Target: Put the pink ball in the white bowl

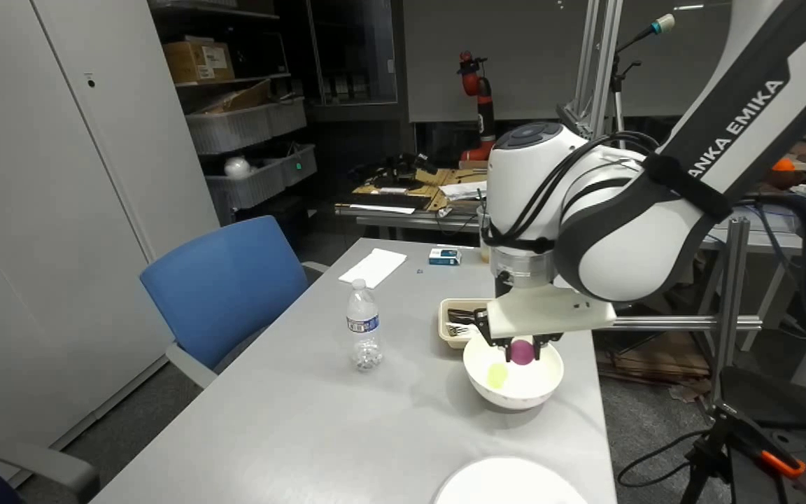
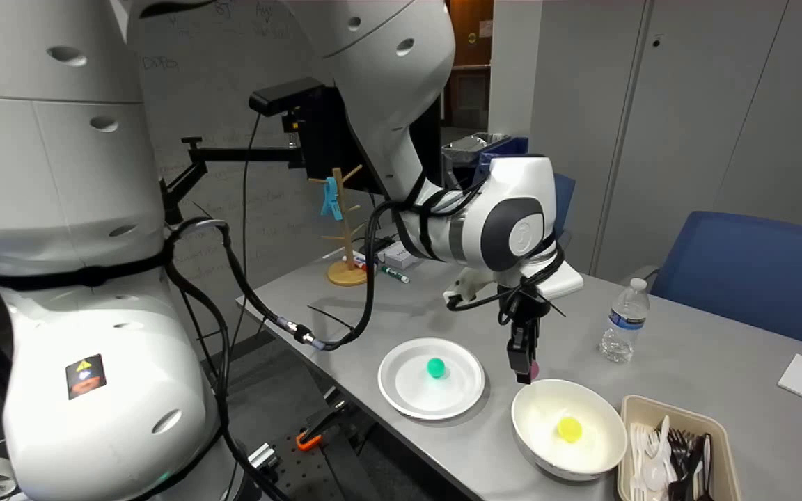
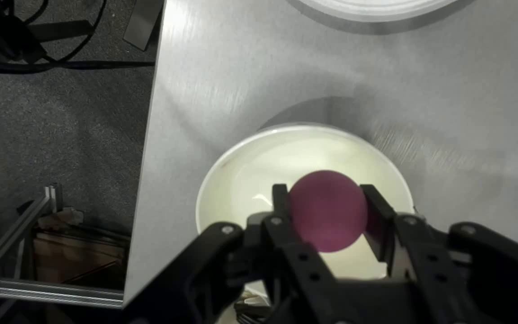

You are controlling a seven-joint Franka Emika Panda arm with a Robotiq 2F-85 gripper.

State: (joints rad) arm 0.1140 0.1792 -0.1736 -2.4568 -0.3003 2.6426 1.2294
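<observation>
At left in an exterior view, leave alone the shallow, round white plate point(image 2: 404, 390) with the small green ball point(image 2: 436, 367) on it. Then, rightward, note the black jointed fingers point(image 2: 521, 351), clamped from both sides on the small, smooth pink ball point(image 3: 328, 210), held up seemingly over the mouth of the deep, round white bowl point(image 2: 533, 426) and not yet inside. Check the centring, then lower straight down, inside the rim and beside the small yellow ball point(image 2: 569, 429) rather than onto it. Release close to the bottom, parting both fingers evenly and gently, to limit any bounce or roll; afterwards, lift straight up. Farther right, steer away from the transparent plastic bottle point(image 2: 625, 323) on the grey surface point(image 2: 707, 355) and the rectangular beige tray point(image 2: 679, 415) of plastic cutlery point(image 2: 665, 459), close beside the bowl.
</observation>
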